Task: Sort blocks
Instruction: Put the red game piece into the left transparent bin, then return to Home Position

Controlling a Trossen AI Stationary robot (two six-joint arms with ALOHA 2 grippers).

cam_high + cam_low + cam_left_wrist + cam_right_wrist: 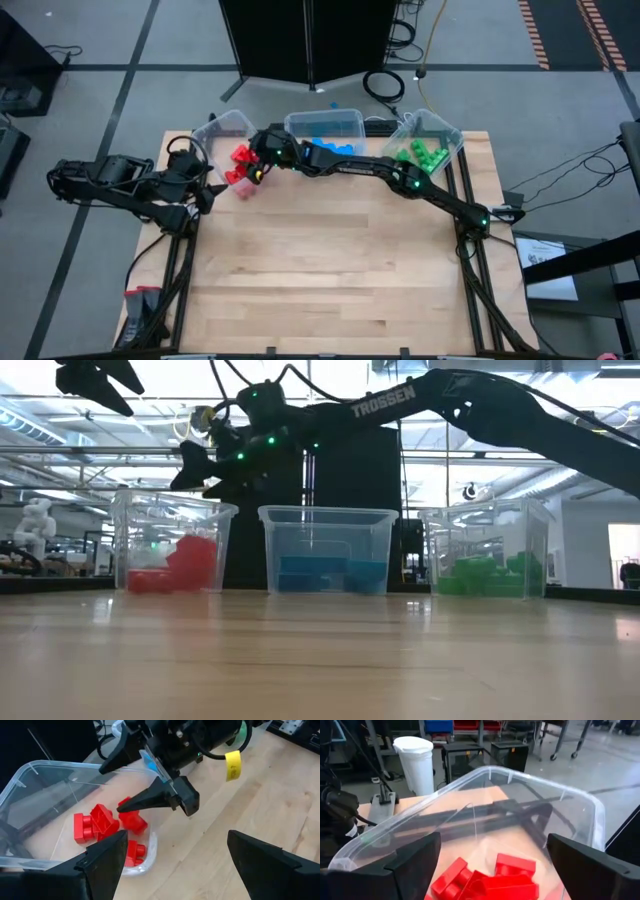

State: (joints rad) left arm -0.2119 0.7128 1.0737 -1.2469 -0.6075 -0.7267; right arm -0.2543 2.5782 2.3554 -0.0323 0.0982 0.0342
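the right claw (250, 166) hangs spread and empty over the clear bin (222, 128) at the far left corner of the surface (330, 270), where the red blocks (241, 155) lie piled. blue blocks (330, 146) fill the middle bin (325, 121) along the far edge and green blocks (424, 153) the bin (432, 127) at the far right corner. the left claw (208, 188), also spread and empty, waits above the left edge near the red bin.

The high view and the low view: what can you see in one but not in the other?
Only the high view shows the floor around the table. Only the low view shows the room behind, level across the tabletop. Both show the right gripper, open above the red bin, the blue bin, the green bin and the red blocks.
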